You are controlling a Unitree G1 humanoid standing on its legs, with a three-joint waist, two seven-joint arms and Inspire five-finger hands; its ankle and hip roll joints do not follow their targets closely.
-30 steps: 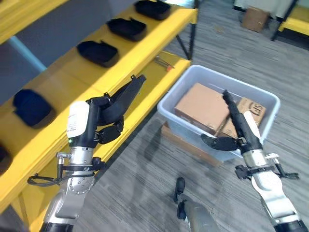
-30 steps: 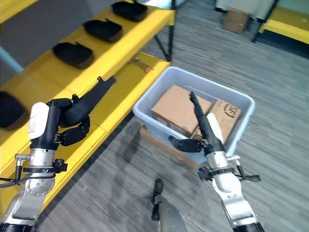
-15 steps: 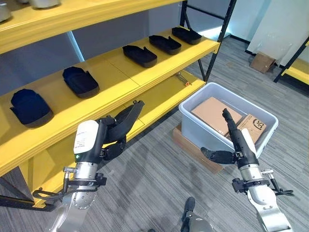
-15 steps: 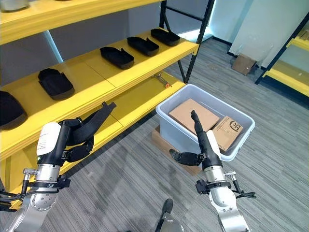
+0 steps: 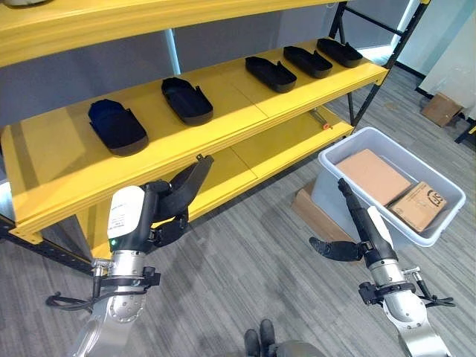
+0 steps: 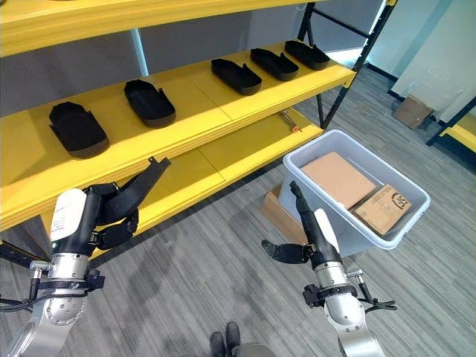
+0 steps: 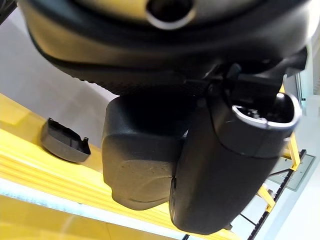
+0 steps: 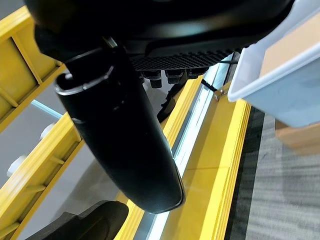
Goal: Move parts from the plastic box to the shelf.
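A pale plastic box (image 5: 328, 199) stands on the floor at the right, with two cardboard boxes (image 5: 373, 175) lying in it. Several black moulded parts (image 5: 187, 100) lie in a row on the yellow shelf (image 5: 223, 126). My left hand (image 5: 178, 197) hovers in front of the lower shelf board with fingers closed on a black part. My right hand (image 5: 358, 222) is raised just left of the plastic box's near wall, fingers straight, thumb spread, holding nothing. The right wrist view shows the box's corner (image 8: 280, 95) past the thumb (image 8: 125, 145).
A flat cardboard piece (image 5: 311, 212) lies under the plastic box. A small orange-handled tool (image 5: 320, 120) rests on the lower shelf board (image 5: 275, 149). A black shelf post (image 5: 375, 71) stands behind the box. Grey carpet floor (image 5: 253, 275) spreads between my hands.
The whole picture has shifted: the camera swung up and left, so more of the shelf shows and the box sits further right. My left hand stays closed on a black part; my right hand keeps its open, empty pose.
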